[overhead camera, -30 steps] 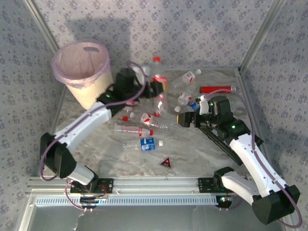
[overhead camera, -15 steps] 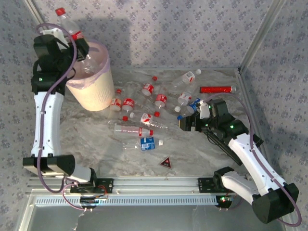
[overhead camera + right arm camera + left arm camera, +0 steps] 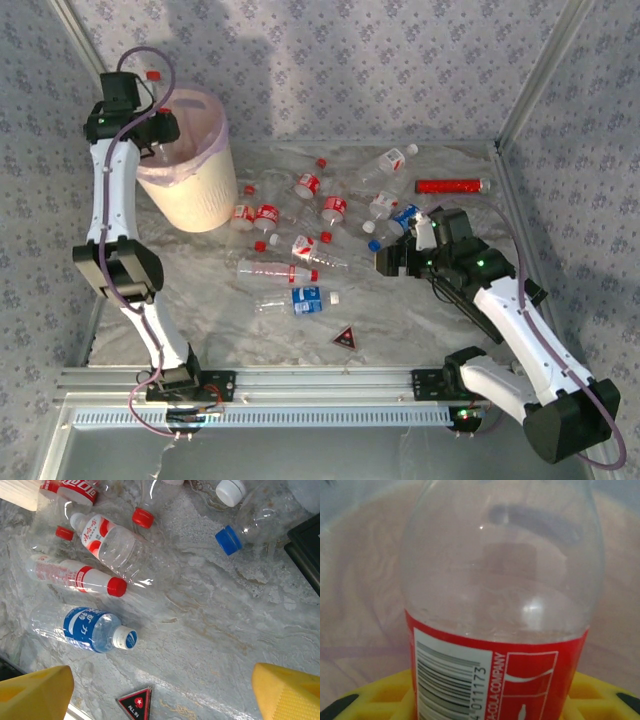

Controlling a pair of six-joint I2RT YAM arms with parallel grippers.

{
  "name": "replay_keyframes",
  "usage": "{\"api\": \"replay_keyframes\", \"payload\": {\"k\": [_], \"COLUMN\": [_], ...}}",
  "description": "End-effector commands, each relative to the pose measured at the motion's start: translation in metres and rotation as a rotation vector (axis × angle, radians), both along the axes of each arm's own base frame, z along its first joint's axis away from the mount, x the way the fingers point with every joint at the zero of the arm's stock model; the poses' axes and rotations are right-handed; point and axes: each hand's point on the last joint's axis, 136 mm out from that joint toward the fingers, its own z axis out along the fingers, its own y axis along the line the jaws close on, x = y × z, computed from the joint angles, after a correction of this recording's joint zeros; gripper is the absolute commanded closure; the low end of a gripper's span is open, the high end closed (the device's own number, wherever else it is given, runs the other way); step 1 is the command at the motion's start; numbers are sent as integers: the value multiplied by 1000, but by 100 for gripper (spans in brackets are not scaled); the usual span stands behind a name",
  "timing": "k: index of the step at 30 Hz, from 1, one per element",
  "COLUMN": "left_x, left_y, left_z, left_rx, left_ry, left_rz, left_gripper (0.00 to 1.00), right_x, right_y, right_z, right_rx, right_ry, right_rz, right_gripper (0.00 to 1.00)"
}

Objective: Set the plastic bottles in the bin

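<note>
- Gripping a clear red-labelled bottle (image 3: pixel 500 605) in my left pincer (image 3: pixel 157 133), I hold it raised over the open mouth of the bin (image 3: pixel 195 200). In the wrist view its label sits between my yellow fingers (image 3: pixel 365 700).
- The bin stands at the far-left corner of the counter (image 3: pixel 200 300), with its pink liner (image 3: pixel 215 112) folded over the rim.
- Right of the bin, the other plastic bottles (image 3: pixel 333 208) lie scattered on the counter. Among them are a red-labelled one (image 3: pixel 262 214) near the bin's foot, a long one with a red cap (image 3: pixel 275 270), and a blue-labelled one (image 3: pixel 300 299) nearest my bases.
- A small dark triangle (image 3: pixel 345 337) lies near the blue-labelled one, on its right.
- My right pincer (image 3: pixel 390 258) hovers low at the scatter's right edge, its jaws spread wide over bare counter.
- A red tube (image 3: pixel 450 186) lies toward the far right of the counter.
</note>
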Motion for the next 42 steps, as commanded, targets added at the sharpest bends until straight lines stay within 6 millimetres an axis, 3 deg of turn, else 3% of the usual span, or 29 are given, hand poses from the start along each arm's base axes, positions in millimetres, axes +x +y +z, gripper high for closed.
{"api": "replay_keyframes", "payload": {"k": [1,8,16,21,25,31,36,40,42], "left_x": [-9,0,6,8,8,6,3,-3,-9], "left_y": [-8,-21,-27,-34,-36,-36,-32,-34,-38], "left_z": [-11,-73,-130,-142,-140,-121,-81,-34,-11], "left_rx": [7,-2,-15,-17,-12,14,50,82,98], "left_ry": [78,212,310,334,335,313,235,135,87], "left_rz": [-84,-151,-179,-207,-215,-214,-189,-173,-176], "left_gripper": [100,100,98,52,30,19,13,12,12], "right_x": [-5,-4,-5,-7,-7,1,19,42,55], "right_y": [-5,-10,-9,-7,-5,-11,-33,-42,-44], "right_z": [-17,-26,-36,-42,-46,-45,-44,-36,-28], "right_rx": [-51,-81,-90,-88,-98,-133,-167,-122,-101], "right_ry": [39,37,52,59,57,51,91,97,84], "right_rz": [1,-11,-3,9,24,-8,-193,-372,-440], "right_gripper": [6,6,6,6,6,6,3,7,14]}}
